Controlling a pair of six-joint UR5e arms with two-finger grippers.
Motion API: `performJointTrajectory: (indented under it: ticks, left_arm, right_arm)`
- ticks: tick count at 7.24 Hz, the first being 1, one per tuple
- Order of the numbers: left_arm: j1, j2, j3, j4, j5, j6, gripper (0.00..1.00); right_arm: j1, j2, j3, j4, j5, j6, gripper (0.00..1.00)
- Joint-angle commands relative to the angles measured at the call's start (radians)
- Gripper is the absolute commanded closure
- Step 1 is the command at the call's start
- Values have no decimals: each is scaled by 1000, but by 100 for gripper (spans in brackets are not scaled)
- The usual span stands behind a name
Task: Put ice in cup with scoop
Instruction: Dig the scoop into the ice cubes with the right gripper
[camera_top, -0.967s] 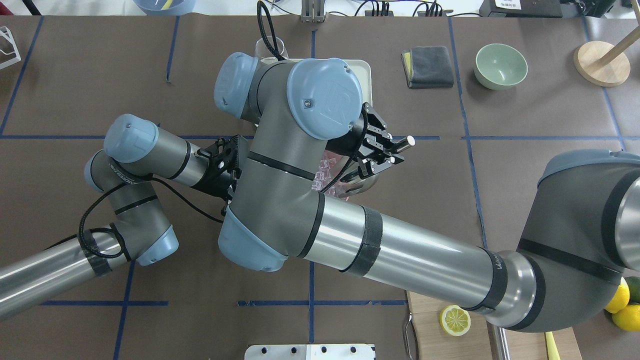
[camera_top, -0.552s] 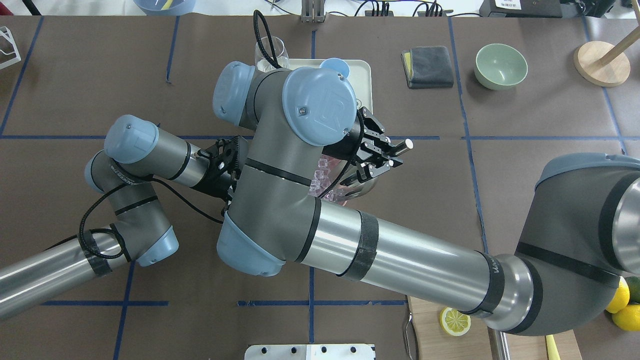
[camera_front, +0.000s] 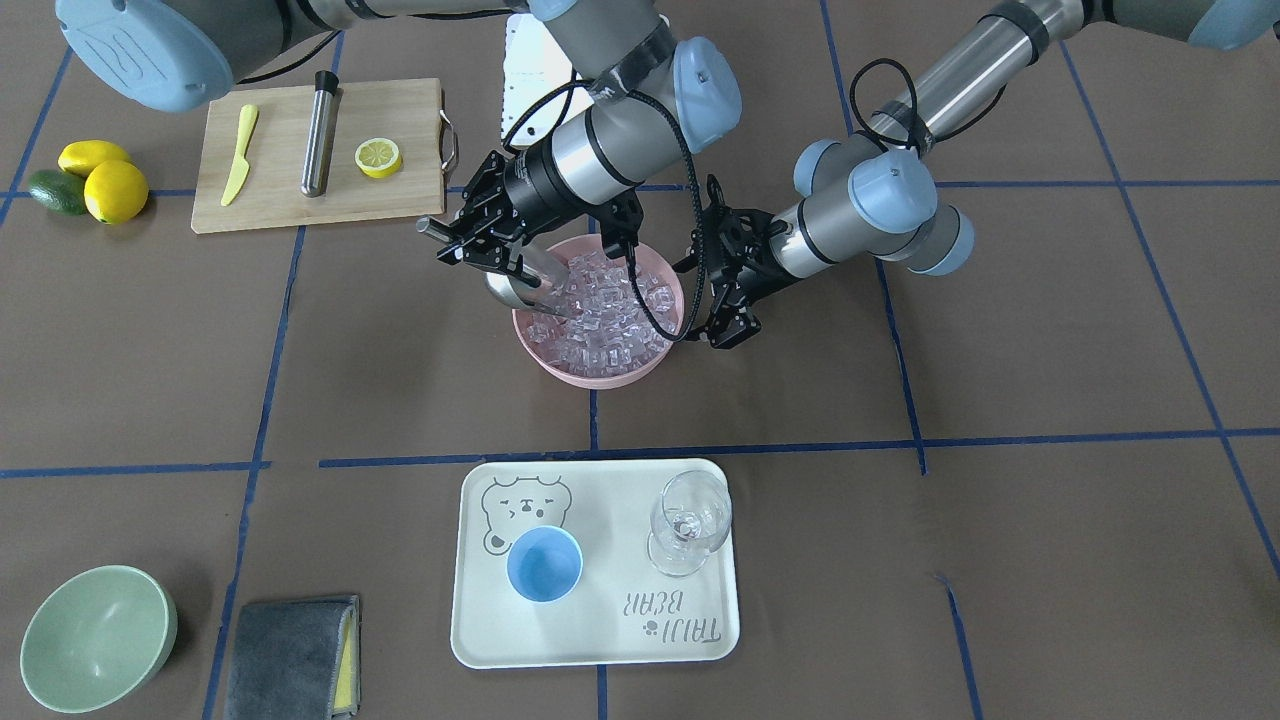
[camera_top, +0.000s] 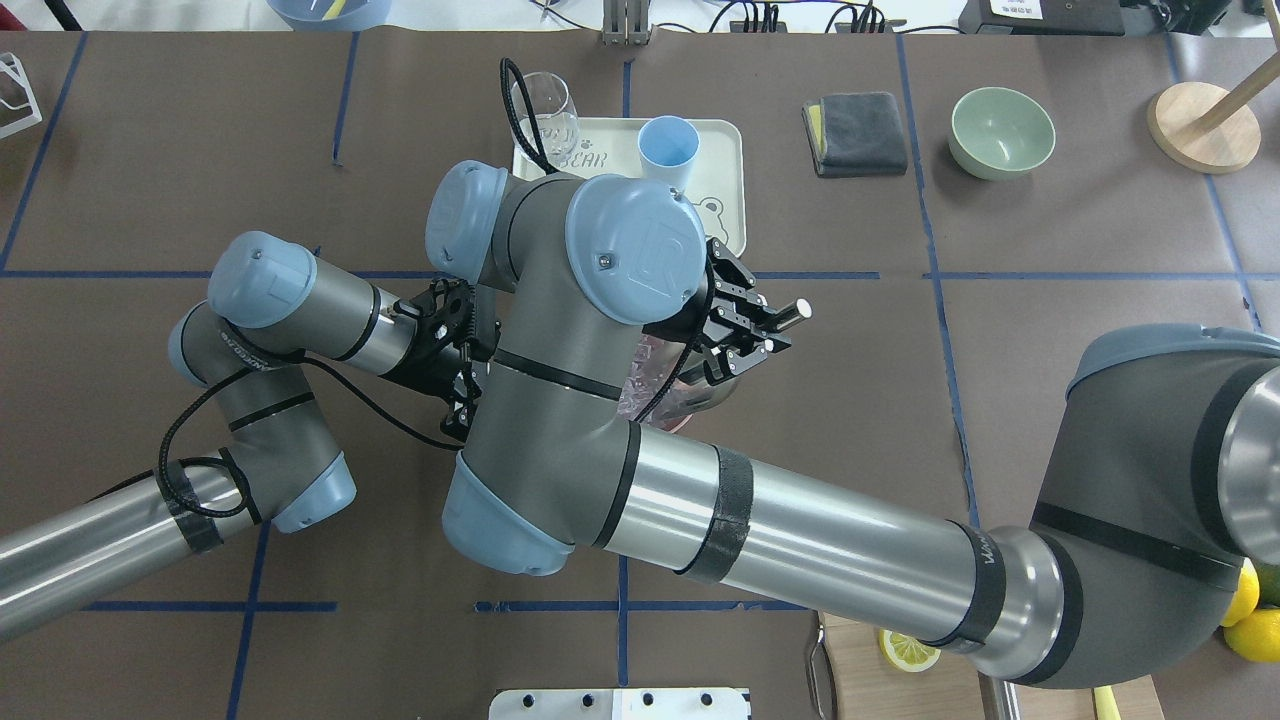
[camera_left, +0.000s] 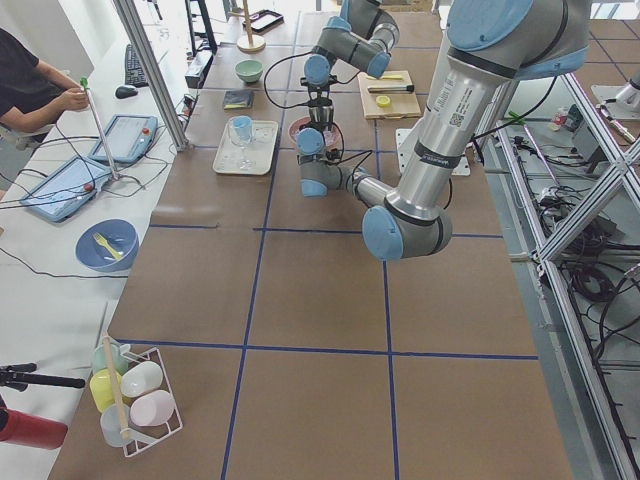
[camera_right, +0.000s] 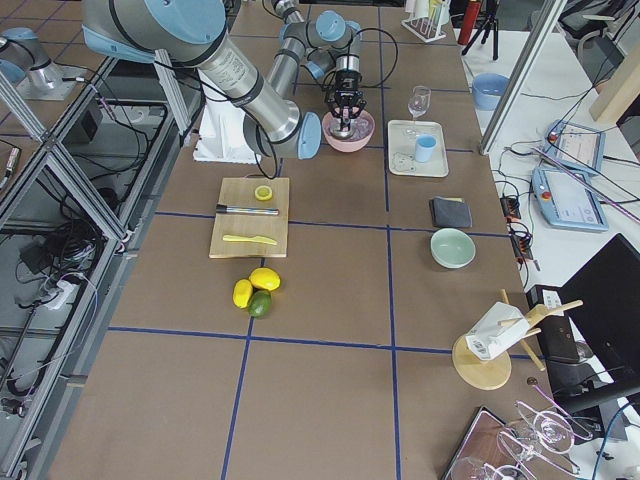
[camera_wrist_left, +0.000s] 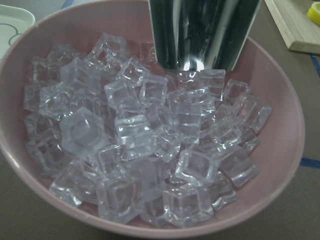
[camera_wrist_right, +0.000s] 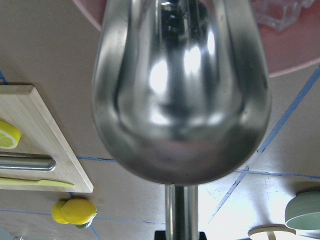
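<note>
The pink bowl (camera_front: 590, 372) holds many clear ice cubes (camera_front: 600, 305), which fill the left wrist view (camera_wrist_left: 145, 145). My right gripper (camera_front: 465, 245) is shut on the rod handle of the steel scoop (camera_front: 520, 285). The scoop's trough tilts down into the ice at the bowl's edge on my right, and it also shows in the left wrist view (camera_wrist_left: 202, 32) and the right wrist view (camera_wrist_right: 182, 90). My left gripper (camera_front: 722, 325) is open at the bowl's opposite rim. The light-blue cup (camera_front: 544, 564) stands upright on the white tray (camera_front: 600, 640), away from the bowl.
A clear wine glass (camera_front: 690, 520) stands on the tray beside the cup. A wooden board (camera_front: 400, 195) holds a lemon half, a yellow knife and a steel cylinder. A green bowl (camera_front: 95, 640) and a grey cloth (camera_front: 290, 655) lie at the far side.
My right arm's wrist has drawn back toward the robot, uncovering the cup and tray in the overhead view. The scoop has shifted with it at the bowl. The left arm has not moved.
</note>
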Motion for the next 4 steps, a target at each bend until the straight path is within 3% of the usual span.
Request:
performJointTrajectory:
  ticks: [1,4]
  left_arm:
    - [0,0,5,-1,0,0,0]
    - [-1,0,5,-3,0,0,0]
  right_arm:
    - [-3,-32,-3,66,2,0,100]
    - [-1,-99,40,204,12,3,100]
